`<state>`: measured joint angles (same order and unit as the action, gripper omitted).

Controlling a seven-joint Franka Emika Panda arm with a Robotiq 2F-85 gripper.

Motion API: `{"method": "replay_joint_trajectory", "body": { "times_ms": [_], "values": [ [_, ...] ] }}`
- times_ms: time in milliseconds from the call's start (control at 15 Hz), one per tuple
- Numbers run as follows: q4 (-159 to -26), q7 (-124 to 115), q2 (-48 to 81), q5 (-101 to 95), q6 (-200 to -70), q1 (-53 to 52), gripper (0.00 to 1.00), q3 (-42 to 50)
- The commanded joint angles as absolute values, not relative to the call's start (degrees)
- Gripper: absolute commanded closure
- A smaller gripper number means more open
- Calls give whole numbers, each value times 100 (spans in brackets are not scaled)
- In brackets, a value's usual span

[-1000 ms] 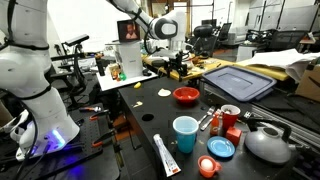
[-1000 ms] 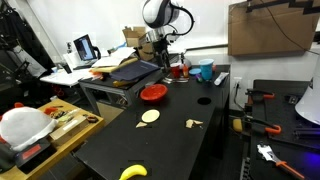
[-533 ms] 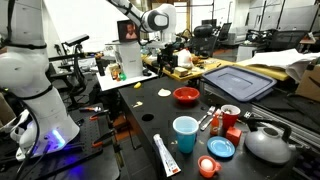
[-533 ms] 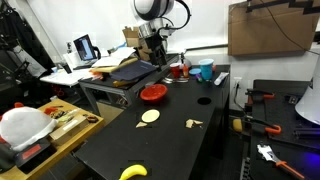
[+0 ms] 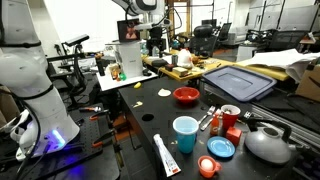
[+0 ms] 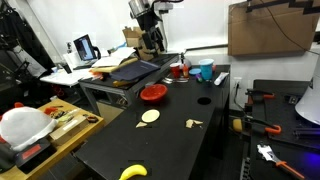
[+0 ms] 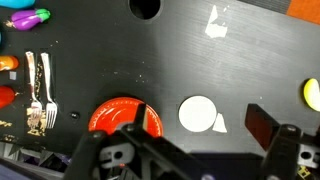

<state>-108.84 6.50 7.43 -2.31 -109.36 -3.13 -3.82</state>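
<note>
The jaws hang high above the table [image 7: 100, 50], spread wide with nothing between them. In the wrist view a white disc [image 7: 198, 113] lies on the table well below, showing in the open gap between the jaws. A red bowl [image 7: 120, 114] sits just beside it, partly hidden behind one jaw. At the disc's rim, toward the other jaw, is a small pale wedge [image 7: 220, 123]; I cannot tell whether the two touch. Out past the bowl's side lie two forks [image 7: 38, 92], and farther from the jaws a purple toy eggplant [image 7: 28, 18]. In both exterior views the bowl [image 5: 186, 95] [image 6: 152, 93] stands well below the raised jaws, with the disc [image 6: 149, 116] near it
</note>
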Motion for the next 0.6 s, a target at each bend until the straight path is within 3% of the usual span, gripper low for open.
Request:
{"method": "replay_joint_trajectory", "body": {
  "times_ms": [0, 533],
  "values": [
    [-10825, 233, 404, -303, -10656, -490, 0, -484],
    [-10227, -26, 433, -60, -10189, -693, 0, -688]
  ]
}}
